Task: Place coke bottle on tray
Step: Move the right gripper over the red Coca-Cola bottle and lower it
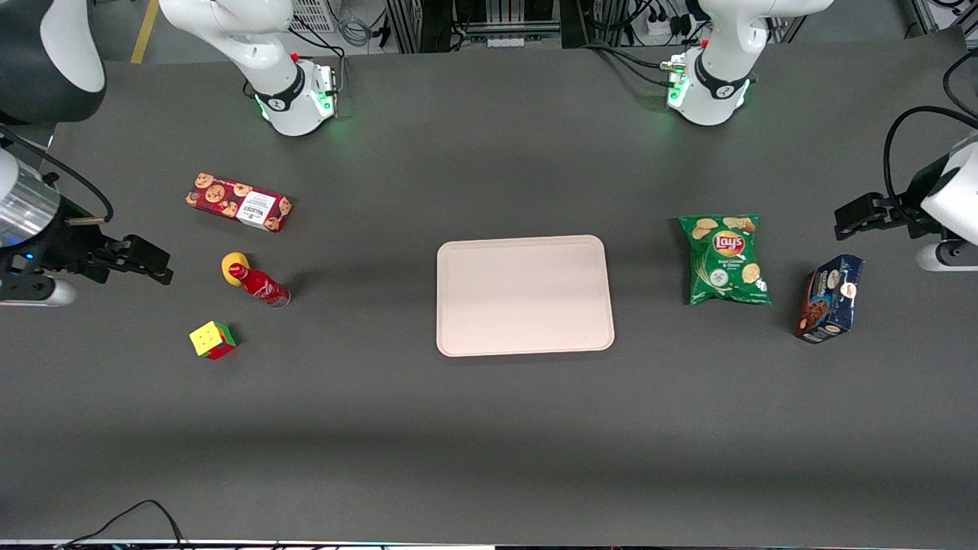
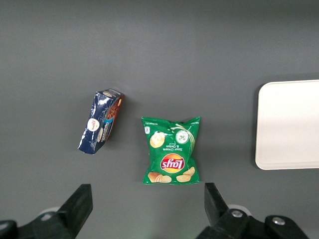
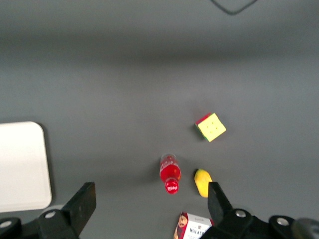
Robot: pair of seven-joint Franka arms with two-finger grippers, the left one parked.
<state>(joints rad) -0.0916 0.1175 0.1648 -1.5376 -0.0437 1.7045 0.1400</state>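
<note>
Counter [image 1: 489,428]: matt dark grey, cloth-like, smooth. Tray [image 1: 525,294]: matt pale plastic, smooth. Coke bottle [image 1: 260,286]: glossy red plastic, clear base. Chips bag [image 1: 726,259]: shiny crinkled foil. Cookie box [image 1: 238,202] and blue box [image 1: 830,298]: printed cardboard, slight sheen. Cube [image 1: 212,340]: glossy plastic. Gripper [image 1: 134,258] beside counter edge, fingers spread: matt black plastic.
</note>
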